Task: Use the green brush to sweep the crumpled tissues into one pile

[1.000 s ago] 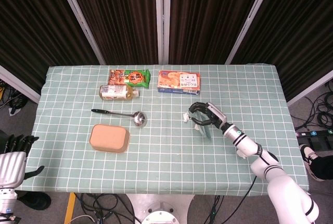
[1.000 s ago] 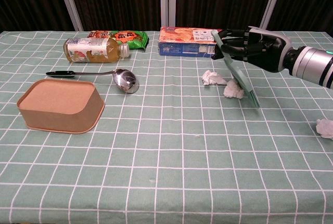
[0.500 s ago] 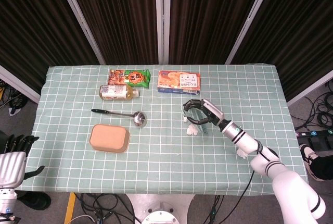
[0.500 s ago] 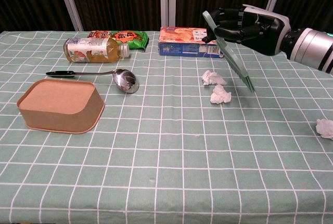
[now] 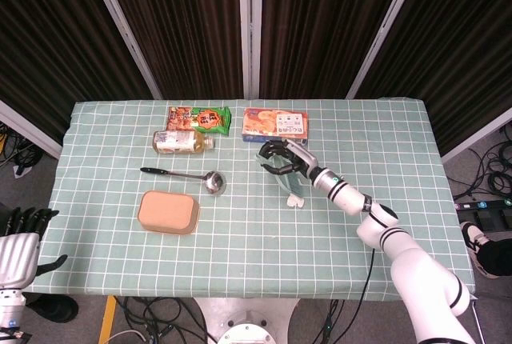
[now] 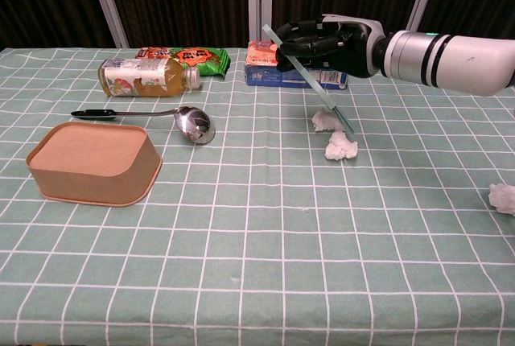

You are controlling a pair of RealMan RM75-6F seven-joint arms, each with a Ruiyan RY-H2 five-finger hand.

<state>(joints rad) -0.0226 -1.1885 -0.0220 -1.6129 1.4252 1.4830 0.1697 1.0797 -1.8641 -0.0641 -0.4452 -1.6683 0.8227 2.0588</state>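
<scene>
My right hand grips the green brush by its upper end. The brush slants down to the right, and its tip hangs just above two crumpled tissues. One tissue lies partly behind the brush tip; the other sits just in front of it. In the head view the pair shows as one white spot under the brush. A third tissue lies alone far to the right. My left hand hangs off the table's left front corner, holding nothing.
A brown box stands front left, with a metal ladle behind it. A drink bottle, a green snack pack and an orange carton line the back. The carton lies right behind my right hand.
The right hand carried the brush leftward, from the right of the two tissues to just above them. Early on, the nearer tissue slid left and forward. The left hand stayed still.
</scene>
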